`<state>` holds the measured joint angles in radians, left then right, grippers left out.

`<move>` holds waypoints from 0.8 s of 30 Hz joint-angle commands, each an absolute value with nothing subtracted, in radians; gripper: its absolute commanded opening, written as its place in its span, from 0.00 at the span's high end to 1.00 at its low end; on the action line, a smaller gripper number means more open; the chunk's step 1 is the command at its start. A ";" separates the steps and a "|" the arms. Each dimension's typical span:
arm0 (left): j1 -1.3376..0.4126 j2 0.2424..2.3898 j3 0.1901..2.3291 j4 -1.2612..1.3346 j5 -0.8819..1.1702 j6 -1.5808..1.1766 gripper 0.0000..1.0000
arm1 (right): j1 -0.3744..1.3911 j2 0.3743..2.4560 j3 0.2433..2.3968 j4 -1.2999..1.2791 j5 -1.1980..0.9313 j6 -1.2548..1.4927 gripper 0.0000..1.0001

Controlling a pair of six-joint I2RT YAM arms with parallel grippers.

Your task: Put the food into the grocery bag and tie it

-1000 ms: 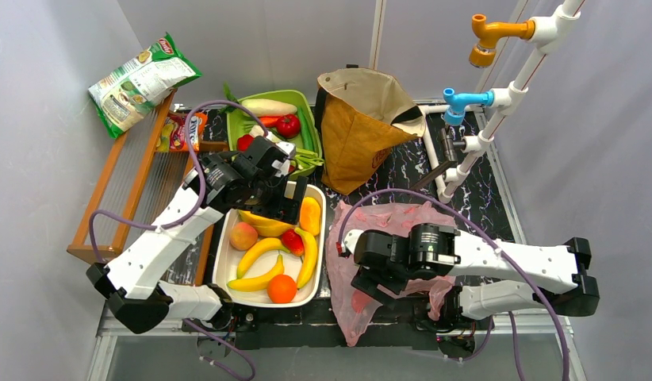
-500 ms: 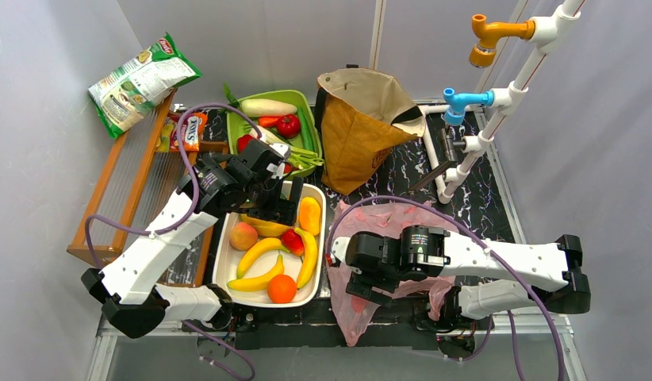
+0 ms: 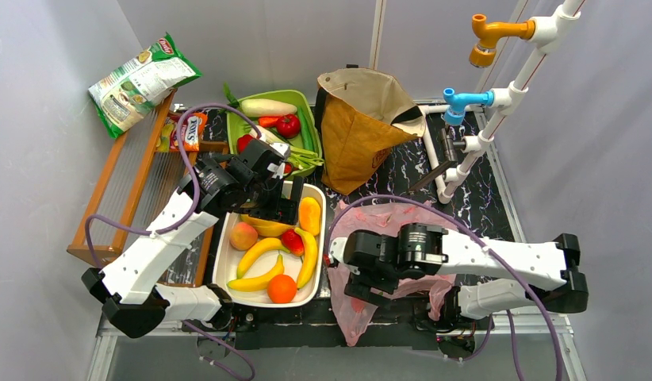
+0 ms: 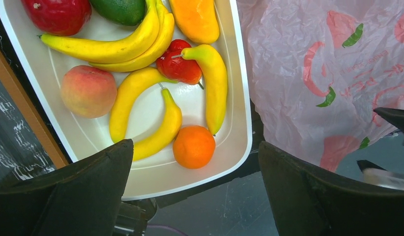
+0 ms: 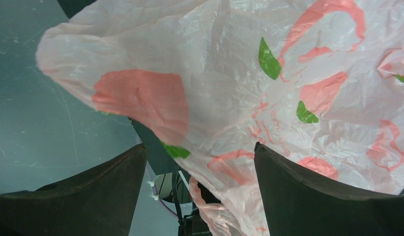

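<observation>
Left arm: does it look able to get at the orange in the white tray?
Probably yes: the left gripper is open above the tray, and the orange lies uncovered, with a banana close beside it.

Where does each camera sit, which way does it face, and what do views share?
Top external: above and behind, looking down at the table; left arm and right arm show.
Left wrist: over the tray, facing down; left gripper open.
Right wrist: facing down at the grocery bag; right gripper open.
Shared: top and left wrist show the orange.
</observation>
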<state>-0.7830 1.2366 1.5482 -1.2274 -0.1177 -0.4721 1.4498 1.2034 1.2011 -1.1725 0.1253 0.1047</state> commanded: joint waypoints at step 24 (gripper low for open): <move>-0.787 1.203 1.552 -1.220 -0.129 -0.545 0.00 | 1.459 1.208 1.062 -1.030 0.307 0.177 0.99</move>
